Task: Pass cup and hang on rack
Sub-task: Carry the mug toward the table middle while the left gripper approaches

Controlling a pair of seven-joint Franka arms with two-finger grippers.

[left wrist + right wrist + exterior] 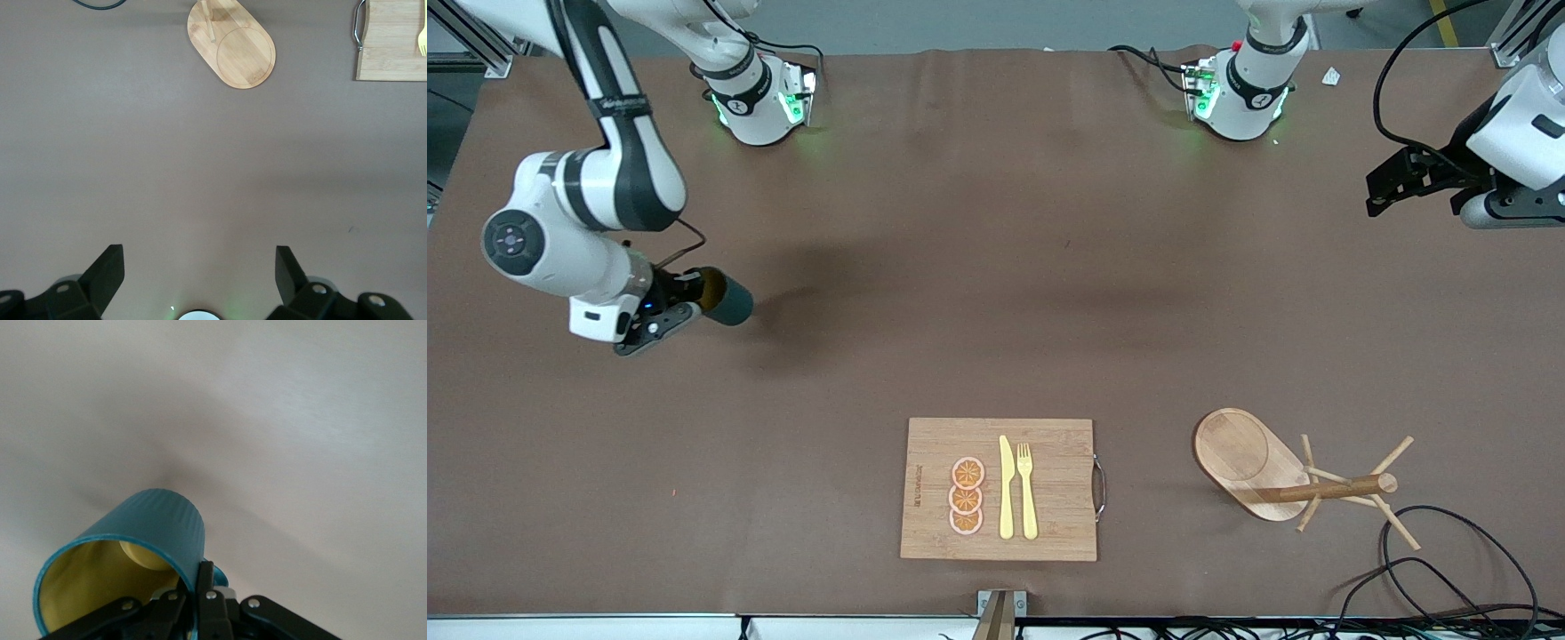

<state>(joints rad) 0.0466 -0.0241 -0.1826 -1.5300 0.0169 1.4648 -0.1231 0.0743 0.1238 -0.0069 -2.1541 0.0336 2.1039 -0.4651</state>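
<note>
The brown tabletop (996, 267) carries everything. A rectangular bamboo cutting board (1049, 444) with a metal handle lies close to the front camera, about midway between the two arms' ends. Beside it, toward the left arm's end of the tabletop, stands the light wooden mug rack (1249, 462), with an oval base, a central post and thin angled pegs.

The right gripper (694, 307) is at the right arm's end, over bare tabletop. Its fingers are pinched on the wall of the small dark teal ribbed cup (727, 299), one finger inside the yellow-orange interior and one outside, next to the small loop handle; the cup lies tilted on its side in the grip, its bottom pointing away from the gripper. The left gripper (1383, 191) waits over the left arm's end with its fingers (107, 273) spread wide and nothing between them.

On the board lie a yellow knife (1006, 487) and a yellow fork (1027, 489) side by side, and beside the knife three orange slices (966, 496) in an overlapping row.
</note>
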